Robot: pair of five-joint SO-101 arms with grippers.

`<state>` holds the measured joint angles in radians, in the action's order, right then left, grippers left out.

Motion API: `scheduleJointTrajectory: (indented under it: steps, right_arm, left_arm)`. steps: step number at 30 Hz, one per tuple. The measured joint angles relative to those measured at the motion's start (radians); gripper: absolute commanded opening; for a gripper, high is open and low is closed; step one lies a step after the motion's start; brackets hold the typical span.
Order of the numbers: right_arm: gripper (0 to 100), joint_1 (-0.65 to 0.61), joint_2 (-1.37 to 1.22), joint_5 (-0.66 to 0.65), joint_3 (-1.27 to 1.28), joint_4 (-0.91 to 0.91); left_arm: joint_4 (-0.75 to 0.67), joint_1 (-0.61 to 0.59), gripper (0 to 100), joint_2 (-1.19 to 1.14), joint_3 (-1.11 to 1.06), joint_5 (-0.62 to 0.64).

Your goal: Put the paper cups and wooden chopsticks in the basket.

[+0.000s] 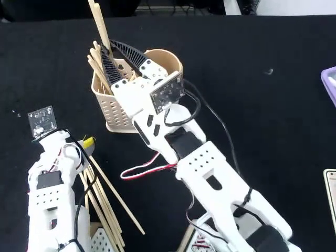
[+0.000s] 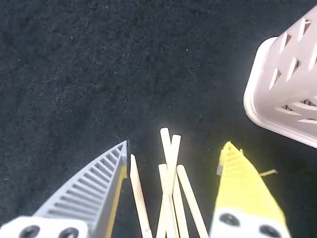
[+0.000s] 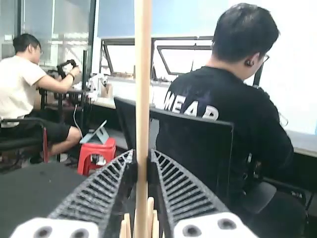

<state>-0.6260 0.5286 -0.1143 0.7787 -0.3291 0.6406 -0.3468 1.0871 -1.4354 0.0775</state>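
Observation:
A beige slotted basket (image 1: 113,107) stands at the back of the black table, with several wooden chopsticks (image 1: 97,58) leaning in it and a paper cup (image 1: 164,59) inside. Above the basket, my right gripper (image 1: 110,48) is shut on two chopsticks (image 1: 100,23) that stand nearly upright; in the right wrist view these chopsticks are pinched at the right gripper (image 3: 142,161). Nearer the front, my left gripper (image 2: 171,148) is open, its grey and yellow fingers straddling the ends of several loose chopsticks (image 2: 168,183) on the table. The basket corner (image 2: 277,94) lies just beyond.
The loose chopsticks (image 1: 107,202) fan out along the left arm toward the table's front edge. A purple object (image 1: 329,81) sits at the right edge. Red and white cables (image 1: 144,169) trail beside the right arm. Bare black cloth lies left of the basket.

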Motion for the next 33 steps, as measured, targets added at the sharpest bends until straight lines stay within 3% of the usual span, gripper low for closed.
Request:
scheduleJointTrajectory:
  steps: [2,7,19,23,28,33]
  right_arm:
    - [2.9,0.000,-0.006,0.000,0.000,0.003]
    - [20.0,-0.003,-0.006,0.000,0.000,0.126]
    - [9.3,-0.015,0.043,0.000,0.020,0.272]
    - [10.1,-0.091,0.207,0.000,0.103,0.470]
    - [25.9,-0.275,0.377,0.000,0.288,0.809]
    - [29.2,-0.373,0.354,0.072,0.450,0.827]
  left_arm:
    - [-0.002,0.002,29,0.000,-0.005,0.000]
    - [-0.002,0.005,29,0.000,-0.009,0.000]
    - [-0.002,0.005,29,0.000,-0.009,0.000]
    - [-0.002,0.005,29,0.000,-0.009,0.000]
    - [-0.002,-0.034,29,0.000,-0.009,0.008]
    - [-0.002,-0.152,29,0.000,-0.009,0.104]
